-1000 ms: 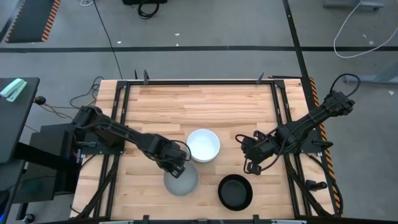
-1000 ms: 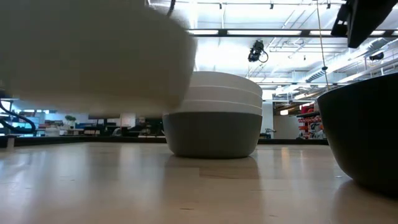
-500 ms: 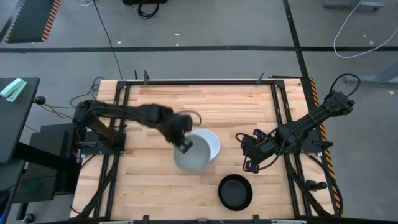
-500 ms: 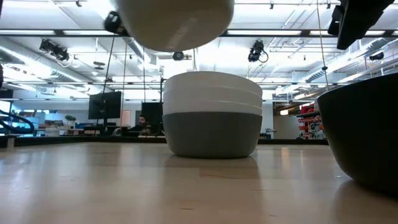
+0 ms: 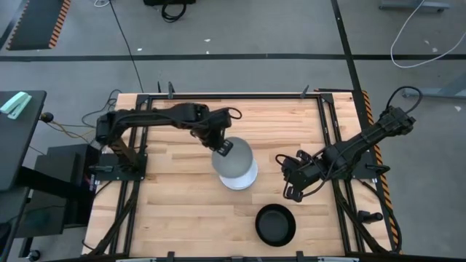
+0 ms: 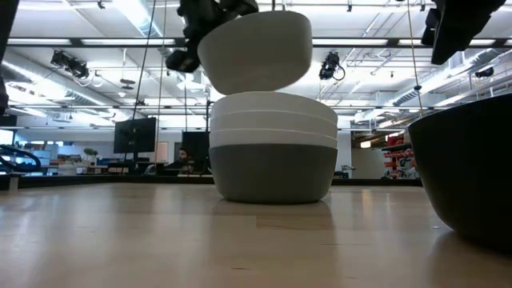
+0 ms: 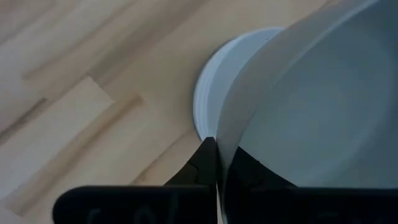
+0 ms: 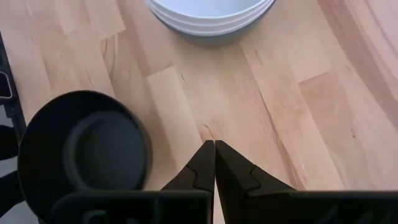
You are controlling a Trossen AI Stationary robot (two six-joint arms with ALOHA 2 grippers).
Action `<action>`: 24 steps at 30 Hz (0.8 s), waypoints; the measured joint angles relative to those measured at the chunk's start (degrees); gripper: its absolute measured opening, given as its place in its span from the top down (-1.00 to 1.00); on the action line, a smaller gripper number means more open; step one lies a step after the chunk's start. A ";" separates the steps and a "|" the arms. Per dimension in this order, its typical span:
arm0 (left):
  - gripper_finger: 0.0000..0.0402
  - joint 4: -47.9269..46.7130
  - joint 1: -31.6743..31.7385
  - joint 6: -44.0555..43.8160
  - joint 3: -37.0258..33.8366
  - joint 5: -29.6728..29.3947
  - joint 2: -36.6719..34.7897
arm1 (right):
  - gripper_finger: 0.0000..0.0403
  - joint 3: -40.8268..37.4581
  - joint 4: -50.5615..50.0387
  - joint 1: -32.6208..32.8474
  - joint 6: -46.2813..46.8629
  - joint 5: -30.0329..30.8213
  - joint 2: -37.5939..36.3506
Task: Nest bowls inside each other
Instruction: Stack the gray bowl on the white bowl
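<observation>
My left pincer (image 5: pixel 222 148) is clamped on the light grey bowl (image 5: pixel 235 159), with the nested stack (image 6: pixel 274 160) just below it; my right pincer (image 8: pixel 214 149) is closed.

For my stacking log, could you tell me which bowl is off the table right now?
The light grey bowl, pinched at its rim by the left claw, hangs above the nested stack. The black bowl sits alone on the table.

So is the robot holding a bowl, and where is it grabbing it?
Yes. The left hand pinches the light grey bowl by its rim, above the stack. The right hand holds nothing.
</observation>
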 joint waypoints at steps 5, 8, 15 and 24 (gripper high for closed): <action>0.96 0.60 -0.39 1.04 0.00 1.42 2.92 | 0.91 0.00 0.00 -0.82 0.00 0.09 0.00; 0.96 0.46 -0.34 1.04 -0.04 1.38 3.26 | 0.91 0.00 0.00 -0.80 0.00 0.07 0.00; 0.96 0.14 -0.50 1.02 0.04 0.83 5.20 | 0.91 0.00 0.00 -0.82 0.00 0.04 0.00; 0.96 -0.56 -1.69 2.09 0.00 1.01 11.62 | 0.91 0.00 0.28 -0.82 0.00 0.00 -0.02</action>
